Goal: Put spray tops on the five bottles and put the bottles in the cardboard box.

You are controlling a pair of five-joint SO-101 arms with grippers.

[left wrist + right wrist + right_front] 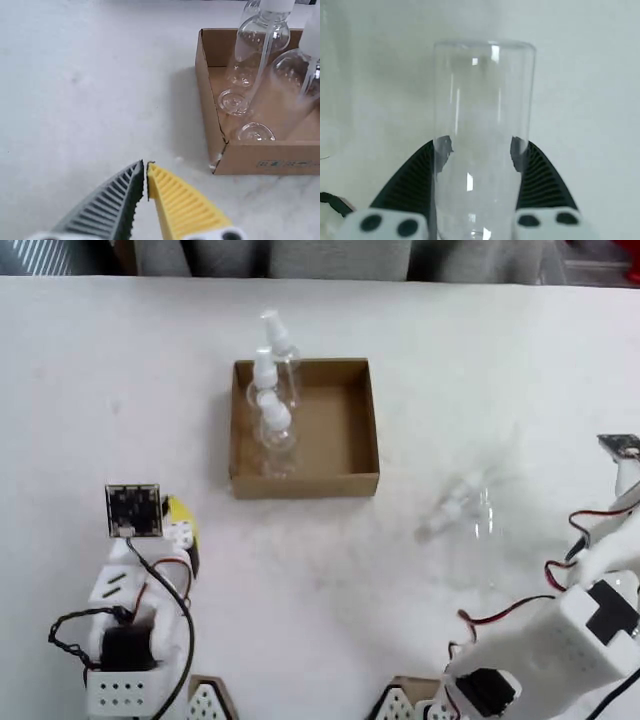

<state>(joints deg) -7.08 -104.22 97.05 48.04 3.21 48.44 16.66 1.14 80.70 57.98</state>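
Left hand (145,170): closed, fingers together, holding nothing, low over the table (75,100) just short of the cardboard box's near corner. Right hand (480,145): clamped on a clear bottle (482,100), one black finger on each side; its neck end is hidden. Beyond, an uncapped bottle (458,505) and loose spray tops lie on the table beside the cardboard box (352,430). Three topped bottles (275,425) stand inside along the wall nearer the left arm.

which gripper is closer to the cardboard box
Left. The left gripper is shut, just off a corner of the cardboard box. The right gripper is farther away, out past the box's opposite side, closed around a clear bottle.
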